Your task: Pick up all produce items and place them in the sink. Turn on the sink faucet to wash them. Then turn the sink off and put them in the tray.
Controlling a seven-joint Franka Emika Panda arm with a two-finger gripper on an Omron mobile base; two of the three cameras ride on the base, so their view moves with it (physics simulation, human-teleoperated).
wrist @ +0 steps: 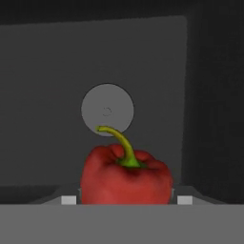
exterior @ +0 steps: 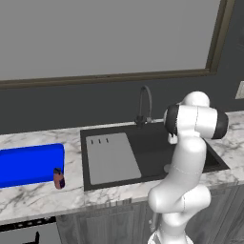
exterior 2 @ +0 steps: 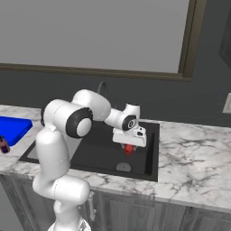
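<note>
Left base view: the marble counter (exterior: pixel 33 195) runs along a dark wall below a large grey window panel (exterior: pixel 105 35), and it carries the black sink (exterior: pixel 152 147), recessed, with a grey drainboard (exterior: pixel 112 157) lying in its left part. The white arm (exterior: pixel 183 181) rises at the lower right and reaches over the right half of the basin. The blue tray (exterior: pixel 28 164) lies flat on the counter, left of the sink and apart from it. A small brown-red cylinder (exterior: pixel 58 179) stands upright just beside the tray's front right corner. The dark faucet (exterior: pixel 144 106) stands on the back rim of the sink, its arched spout over the basin. In the right base view the gripper (exterior 2: pixel 128 149) points down inside the sink, above the basin floor, with a red pepper (exterior 2: pixel 128 149) at its fingertips. The round grey drain (exterior 2: pixel 123 167) lies on the floor below and in front of it. In the hand view the pepper (wrist: pixel 126 178) sits between the two fingers, its curved green stem (wrist: pixel 119 143) pointing toward the drain (wrist: pixel 107 109); the jaws are clamped on the pepper's sides, holding it clear of the floor.
</note>
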